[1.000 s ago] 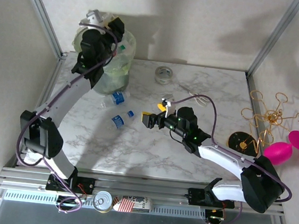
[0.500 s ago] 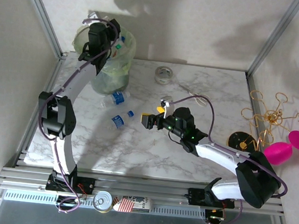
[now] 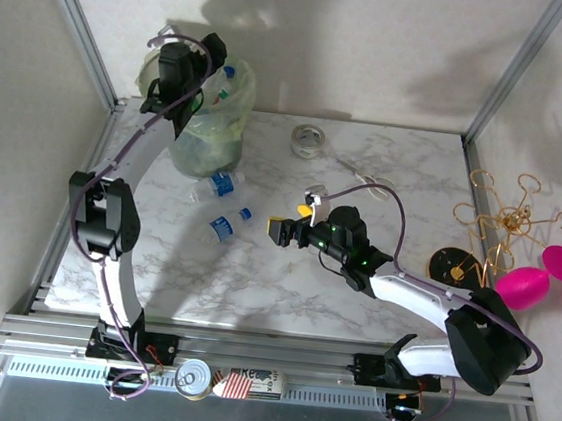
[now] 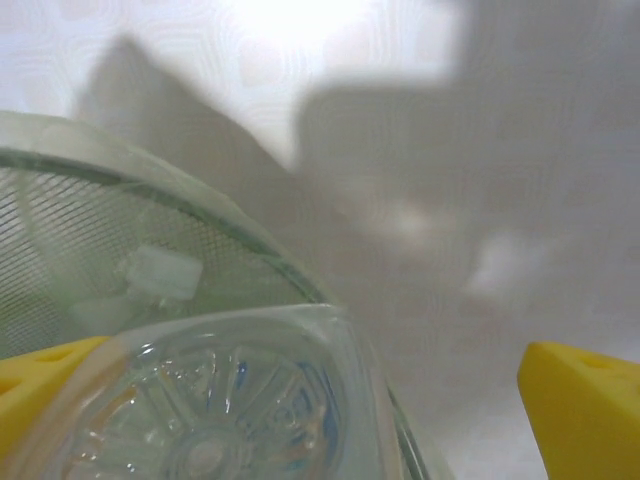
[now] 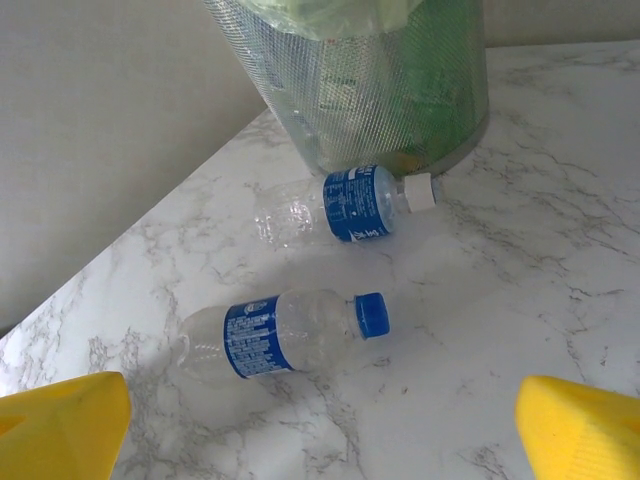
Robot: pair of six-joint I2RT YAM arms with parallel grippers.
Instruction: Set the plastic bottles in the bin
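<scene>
A clear bottle (image 4: 200,420) is filling the lower left of the left wrist view. Its ribbed base is facing the camera, so its long axis is running straight away from the lens. The bin (image 4: 110,230) is curving behind it at the left, showing its meshed wall and rim. The bottle is sitting between the yellow fingers (image 4: 585,410) of the left gripper (image 4: 312,410). It is crowding the finger at the lower left edge (whether they touch is hard to judge) and lying well apart from the one at the lower right. The jaws are standing wide, clamping nothing.

In the right wrist view two more bottles are lying on their sides on the marble table (image 5: 520,300). The white-capped bottle (image 5: 340,205) is resting just beside the bin's foot in the upper middle, and the blue-capped bottle (image 5: 270,335) is lying left of centre below it. Both are pointing their caps toward the right of the frame, long axes nearly parallel and rising slightly rightward. The right gripper (image 5: 320,430) is hovering short of them, its fingers (image 5: 60,425) spread to the bottom corners and holding nothing.
</scene>
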